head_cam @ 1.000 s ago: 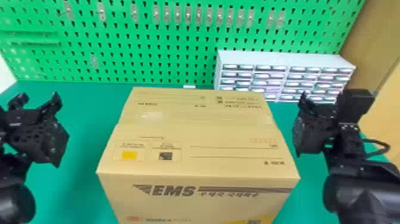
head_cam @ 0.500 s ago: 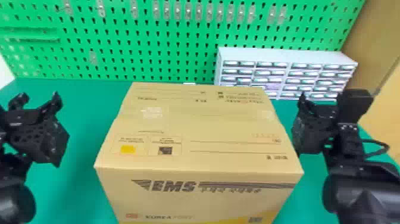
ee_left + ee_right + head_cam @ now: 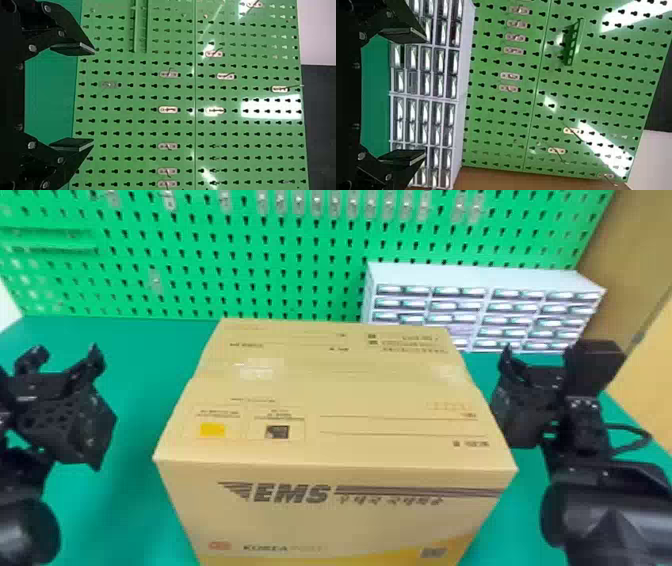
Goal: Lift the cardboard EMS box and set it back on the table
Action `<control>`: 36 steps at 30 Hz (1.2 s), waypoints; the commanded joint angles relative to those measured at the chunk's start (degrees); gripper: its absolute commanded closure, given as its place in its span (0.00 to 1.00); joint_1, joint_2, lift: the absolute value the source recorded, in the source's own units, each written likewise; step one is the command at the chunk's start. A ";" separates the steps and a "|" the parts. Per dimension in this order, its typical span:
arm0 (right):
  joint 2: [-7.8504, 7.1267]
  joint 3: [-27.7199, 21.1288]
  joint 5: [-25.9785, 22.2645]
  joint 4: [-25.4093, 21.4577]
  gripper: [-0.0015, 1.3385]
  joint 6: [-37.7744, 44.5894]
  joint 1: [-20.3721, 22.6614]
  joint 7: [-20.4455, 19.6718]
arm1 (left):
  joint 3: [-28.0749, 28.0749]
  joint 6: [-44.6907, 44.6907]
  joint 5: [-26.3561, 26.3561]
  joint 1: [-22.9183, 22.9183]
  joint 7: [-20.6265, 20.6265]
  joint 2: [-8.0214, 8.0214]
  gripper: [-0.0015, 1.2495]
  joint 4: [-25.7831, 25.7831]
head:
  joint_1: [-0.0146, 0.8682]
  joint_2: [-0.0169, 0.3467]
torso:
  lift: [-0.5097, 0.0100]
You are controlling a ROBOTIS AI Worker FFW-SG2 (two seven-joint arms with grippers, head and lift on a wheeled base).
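My left gripper hangs off the left side of the cardboard EMS box, apart from it, its two fingers spread wide with nothing between them. My right gripper is close by the box's right side, its fingers spread and empty too; whether it touches the cardboard I can't tell. The box sits between them, lettered side toward me, green tabletop to its left and right. Behind it are a drawer cabinet, to the right, and the green pegboard.
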 commanded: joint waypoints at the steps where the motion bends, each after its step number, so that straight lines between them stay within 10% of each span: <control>1: -0.06 0.00 0.00 0.00 0.20 0.00 0.00 0.00 | -0.12 0.00 0.00 0.00 0.00 0.00 0.35 0.00 | 0.78 0.00 | 0.81; 18: 0.03 -0.62 -0.97 0.97 0.20 -0.44 0.09 0.00 | 0.32 0.26 0.09 -0.17 0.00 0.00 0.35 0.09 | 0.78 0.00 | 0.79; 28: -1.03 -0.79 -5.89 9.58 0.20 -10.46 0.26 0.00 | -0.12 0.44 -0.44 -0.35 0.00 0.09 0.35 2.37 | 0.78 0.00 | 0.79; 36: 1.43 -2.37 -2.55 14.94 0.20 -15.73 -0.70 -0.09 | -1.52 -0.79 -1.14 -0.26 0.00 0.00 0.36 4.66 | 0.78 0.00 | 0.79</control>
